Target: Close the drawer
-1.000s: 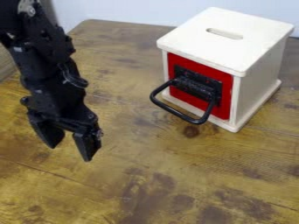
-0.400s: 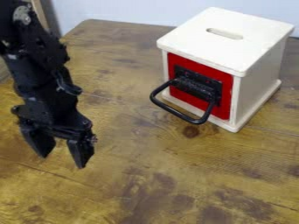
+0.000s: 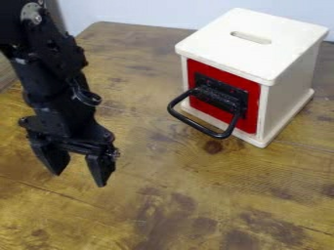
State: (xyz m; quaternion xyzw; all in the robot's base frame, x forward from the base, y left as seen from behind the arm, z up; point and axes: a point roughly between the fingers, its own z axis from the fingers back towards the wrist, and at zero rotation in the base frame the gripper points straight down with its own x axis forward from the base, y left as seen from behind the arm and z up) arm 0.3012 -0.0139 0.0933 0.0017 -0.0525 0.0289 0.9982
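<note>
The drawer (image 3: pixel 222 99) has a red front panel with a dark grille centre and a black loop handle (image 3: pixel 200 119) hanging out toward the front left. It sits in a pale wooden cube (image 3: pixel 255 59) with a slot in its top, at the upper right. The red front looks about level with the cube's face. My black gripper (image 3: pixel 77 166) hangs over the wooden table at the left, well apart from the handle. Its two fingers point down with a gap between them, and nothing is in it.
The worn wooden table (image 3: pixel 196 205) runs across the whole view. Its back edge and a pale wall (image 3: pixel 131 12) lie at the top. My arm (image 3: pixel 46 68) rises from the gripper toward the top left.
My gripper swung left and then came back right and slightly down, ending close to where it was a second ago. The drawer and cube have not moved.
</note>
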